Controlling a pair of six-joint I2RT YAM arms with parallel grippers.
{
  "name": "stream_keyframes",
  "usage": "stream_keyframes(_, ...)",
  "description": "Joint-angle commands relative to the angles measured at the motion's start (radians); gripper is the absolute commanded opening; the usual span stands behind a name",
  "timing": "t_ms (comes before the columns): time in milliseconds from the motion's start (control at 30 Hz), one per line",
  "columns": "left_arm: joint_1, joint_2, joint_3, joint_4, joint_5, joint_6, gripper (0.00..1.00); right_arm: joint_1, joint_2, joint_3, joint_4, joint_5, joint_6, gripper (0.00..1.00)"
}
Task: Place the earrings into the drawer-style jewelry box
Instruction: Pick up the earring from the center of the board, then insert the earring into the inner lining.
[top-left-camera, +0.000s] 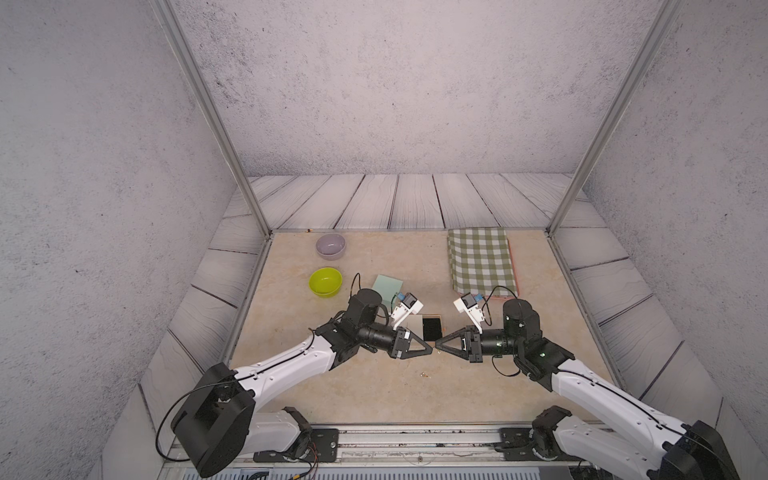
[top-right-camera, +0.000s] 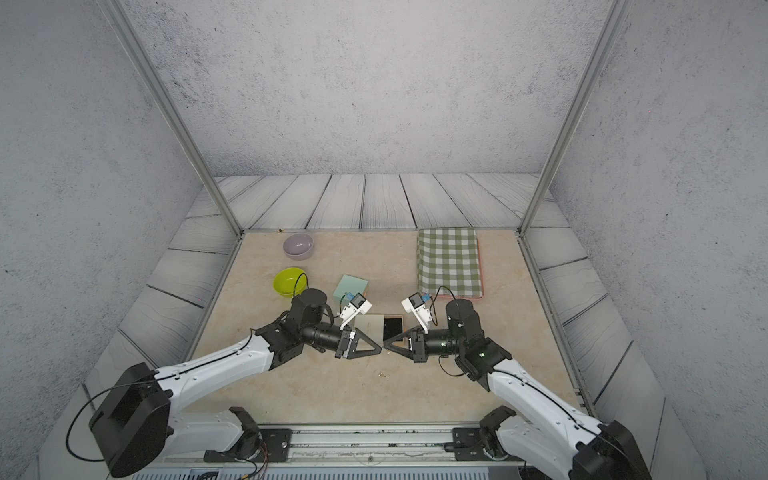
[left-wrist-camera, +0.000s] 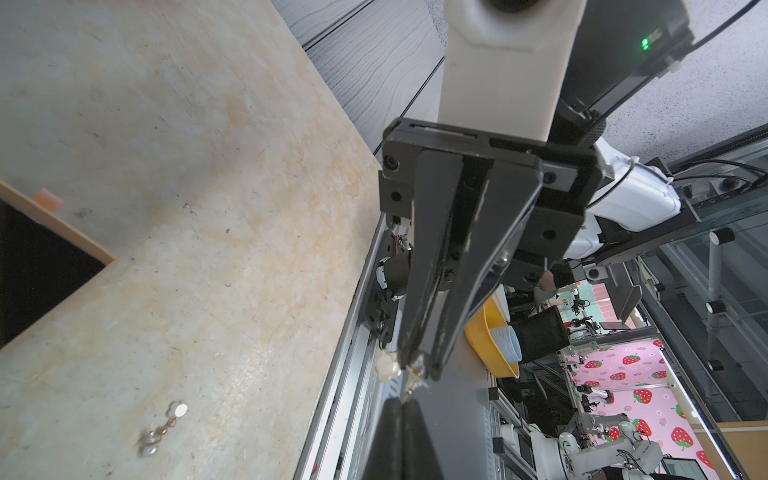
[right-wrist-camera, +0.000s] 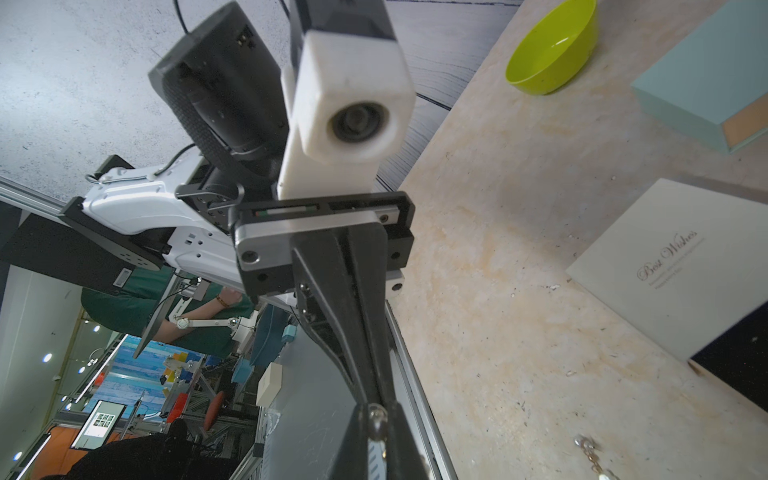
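While the left gripper (left-wrist-camera: 415, 365) is pinching a tiny, light gold earring (left-wrist-camera: 417, 371), the right gripper (top-left-camera: 437, 348), at three o'clock, is seemingly closing on its slippery dangling end.

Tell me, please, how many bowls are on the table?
2: a lilac bowl near the far left corner, and a lime-green bowl just in front of it. None seems hidden.

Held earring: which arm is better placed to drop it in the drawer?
Left, probably: the left gripper is shut on the earring, the right gripper pinches only its dangling end, and the open drawer lies beyond both tips.
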Motion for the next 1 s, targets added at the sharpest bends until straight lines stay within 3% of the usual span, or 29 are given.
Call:
stream_keyframes(0,0.004,-0.007,0.014,-0.017,-0.020,0.019,0.00,0.001,-0.013,0.044,-0.102,0.028,-0.056,0.10)
stream_keyframes(100,0.004,-0.010,0.015,-0.021,-0.021,0.019,0.00,0.002,-0.015,0.059,-0.168,0.059,-0.087,0.12)
stream_keyframes(300,0.004,-0.005,0.022,-0.061,-0.040,0.029,0.00,0.000,-0.005,0.078,-0.173,0.052,-0.071,0.06)
stream_keyframes(367,0.006,-0.003,0.040,-0.115,-0.066,0.041,0.11,0.001,-0.003,0.091,-0.201,0.073,-0.079,0.06)
stream_keyframes(533,0.065,-0.019,0.082,-0.284,-0.211,0.062,0.66,0.001,0.070,0.249,-0.550,0.362,-0.240,0.04)
stream_keyframes(633,0.114,-0.020,0.099,-0.345,-0.293,0.068,0.84,0.003,0.154,0.338,-0.650,0.496,-0.265,0.02)
stream_keyframes(767,0.173,0.015,0.138,-0.449,-0.388,0.120,0.99,0.015,0.281,0.410,-0.690,0.646,-0.278,0.00)
stream_keyframes(833,0.209,0.047,0.153,-0.475,-0.410,0.133,0.98,0.035,0.381,0.471,-0.735,0.749,-0.301,0.00)
stream_keyframes(967,0.250,0.149,0.231,-0.573,-0.440,0.165,0.98,0.054,0.510,0.560,-0.743,0.806,-0.320,0.00)
